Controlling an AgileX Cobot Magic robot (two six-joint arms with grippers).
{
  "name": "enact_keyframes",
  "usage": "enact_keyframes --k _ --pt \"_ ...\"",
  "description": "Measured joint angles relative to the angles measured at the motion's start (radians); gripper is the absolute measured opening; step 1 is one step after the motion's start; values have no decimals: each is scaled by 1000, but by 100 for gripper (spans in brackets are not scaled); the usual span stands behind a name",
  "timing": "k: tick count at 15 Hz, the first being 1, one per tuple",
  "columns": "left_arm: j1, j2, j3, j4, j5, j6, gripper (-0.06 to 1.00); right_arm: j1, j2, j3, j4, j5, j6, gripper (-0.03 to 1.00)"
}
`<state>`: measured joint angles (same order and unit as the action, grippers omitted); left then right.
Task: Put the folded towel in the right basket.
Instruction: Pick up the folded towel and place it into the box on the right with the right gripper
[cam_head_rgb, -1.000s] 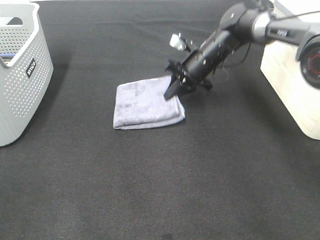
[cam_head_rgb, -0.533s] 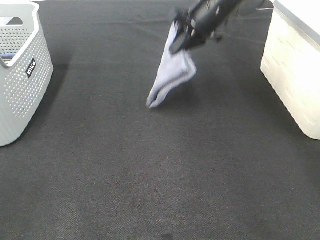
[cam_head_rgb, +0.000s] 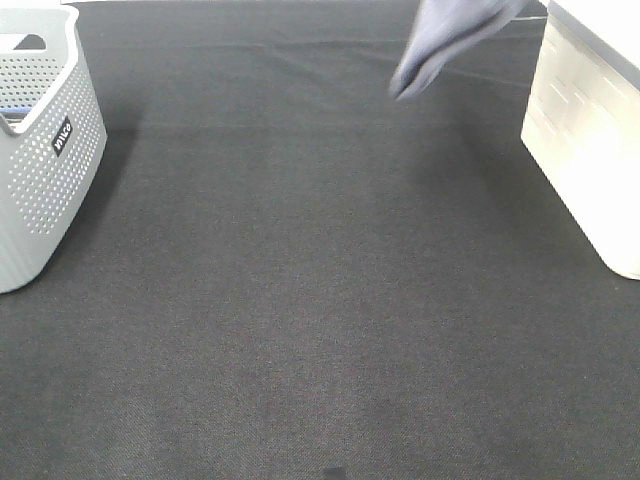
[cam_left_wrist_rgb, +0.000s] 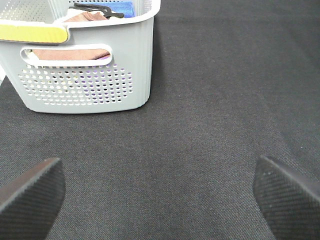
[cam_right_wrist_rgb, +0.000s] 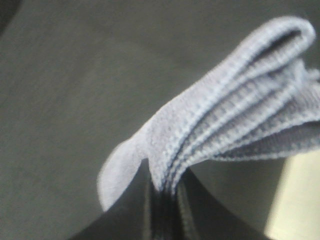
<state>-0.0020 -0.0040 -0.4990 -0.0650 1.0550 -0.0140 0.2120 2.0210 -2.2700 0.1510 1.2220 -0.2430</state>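
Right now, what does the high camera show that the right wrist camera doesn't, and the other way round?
Only the high view: the grey perforated basket on the left, part of the white basket on the right, and the towel hanging clear of the table near the top edge. Only the right wrist view: the towel's stacked folds close up, pinched in the right gripper. Both: the lilac towel and the dark table. A pale blur in the wrist view may be the white basket.

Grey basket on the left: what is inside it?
Inside the grey basket lie a blue cloth, a black item and a brownish cloth. Its wall hides whatever lies deeper.
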Motion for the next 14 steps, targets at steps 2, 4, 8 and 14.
enact_keyframes --k 2,4,8,14 --pt "0 0 0 0 0 0 97 -80 -59 0 -8 1 12 6" --pt "0 0 0 0 0 0 97 -176 -107 0 -10 1 27 6" --pt "0 0 0 0 0 0 97 -353 -131 28 -16 1 35 6" --pt "0 0 0 0 0 0 97 -451 -65 166 -27 2 81 6"
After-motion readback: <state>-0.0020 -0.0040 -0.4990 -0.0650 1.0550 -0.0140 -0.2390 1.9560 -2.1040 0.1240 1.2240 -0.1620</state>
